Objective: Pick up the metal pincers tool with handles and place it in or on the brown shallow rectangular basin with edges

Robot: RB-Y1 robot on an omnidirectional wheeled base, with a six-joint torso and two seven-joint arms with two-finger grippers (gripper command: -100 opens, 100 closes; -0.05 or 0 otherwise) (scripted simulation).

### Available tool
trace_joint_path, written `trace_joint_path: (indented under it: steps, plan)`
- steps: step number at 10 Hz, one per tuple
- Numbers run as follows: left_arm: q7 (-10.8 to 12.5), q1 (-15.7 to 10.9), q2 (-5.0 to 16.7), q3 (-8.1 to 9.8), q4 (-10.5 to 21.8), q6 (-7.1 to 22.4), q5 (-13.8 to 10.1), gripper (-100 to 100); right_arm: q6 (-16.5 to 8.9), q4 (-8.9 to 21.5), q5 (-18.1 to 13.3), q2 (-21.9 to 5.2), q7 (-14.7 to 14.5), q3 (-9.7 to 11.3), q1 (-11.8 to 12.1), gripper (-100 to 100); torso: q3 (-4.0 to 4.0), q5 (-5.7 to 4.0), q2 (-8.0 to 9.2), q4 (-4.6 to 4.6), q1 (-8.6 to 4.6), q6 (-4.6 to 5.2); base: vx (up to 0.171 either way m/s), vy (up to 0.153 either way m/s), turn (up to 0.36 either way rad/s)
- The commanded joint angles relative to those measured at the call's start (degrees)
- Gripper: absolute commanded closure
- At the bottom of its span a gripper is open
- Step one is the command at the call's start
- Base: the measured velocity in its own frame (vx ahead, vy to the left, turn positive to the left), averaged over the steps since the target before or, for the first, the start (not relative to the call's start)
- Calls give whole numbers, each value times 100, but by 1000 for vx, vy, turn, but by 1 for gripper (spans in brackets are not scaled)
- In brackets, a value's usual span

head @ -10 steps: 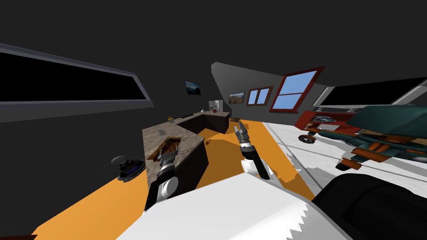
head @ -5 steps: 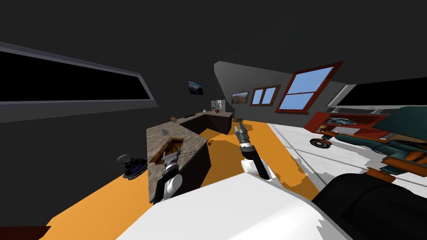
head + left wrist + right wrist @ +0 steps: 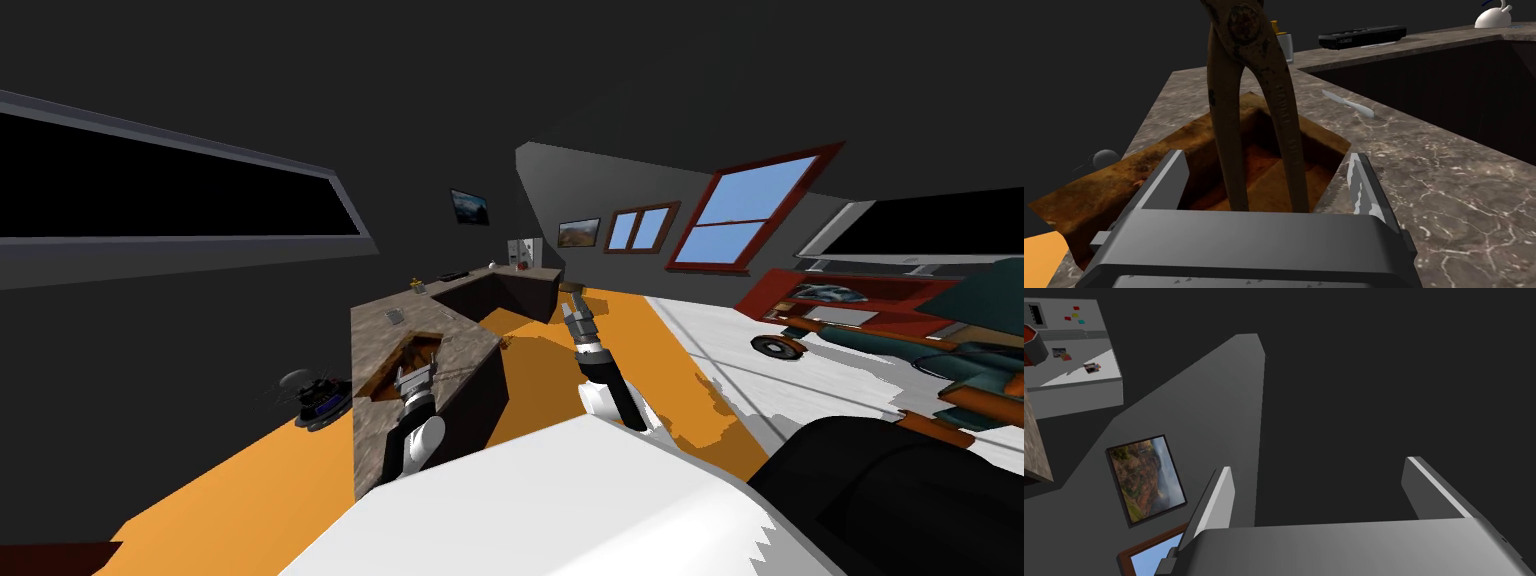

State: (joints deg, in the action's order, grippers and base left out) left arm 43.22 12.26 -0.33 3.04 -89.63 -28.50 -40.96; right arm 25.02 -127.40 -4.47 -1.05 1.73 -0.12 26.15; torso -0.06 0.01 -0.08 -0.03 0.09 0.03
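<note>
Left gripper (image 3: 1266, 157) fingers (image 3: 1363, 187) spread wider, pincers (image 3: 1240, 30) between over basin (image 3: 1099, 190), handle lettering illegible

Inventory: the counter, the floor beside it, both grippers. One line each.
pincers: 1, rusty brown, upright between the left gripper's fingers, touching neither
tray: 1, brown, shallow, at the counter's near end
counter: 1, brown-grey marble top, dark sides
blade: 1, white, flat on the counter beyond the tray
flat device: 1, black, far along the counter
jar: 1, clear with a yellow top, near the flat device
vessel: 1, white, rounded, far corner
round device: 1, dark, on the orange floor left of the counter
left gripper: 1, grey, open, at the tray
right gripper: 1, grey, open, raised to the right of the counter
</note>
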Motion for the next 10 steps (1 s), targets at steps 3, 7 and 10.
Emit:
trace_joint_path:
  steps: [3,7,10]
  plan:
    - [-185,-9,-88,381,-236,223,-131,-100,0,0,0,0,0,0,0,0,0,0,-1,1,3,2,22,19,-168]
    - [-176,-4,-97,329,-244,211,-115,100,0,0,0,0,0,0,0,0,-2,-1,1,-4,-10,4,3,4,-6]
    - [-178,-5,-95,327,-244,212,-113,0,0,0,0,0,0,0,0,0,-3,0,-1,-5,-7,3,0,0,0]
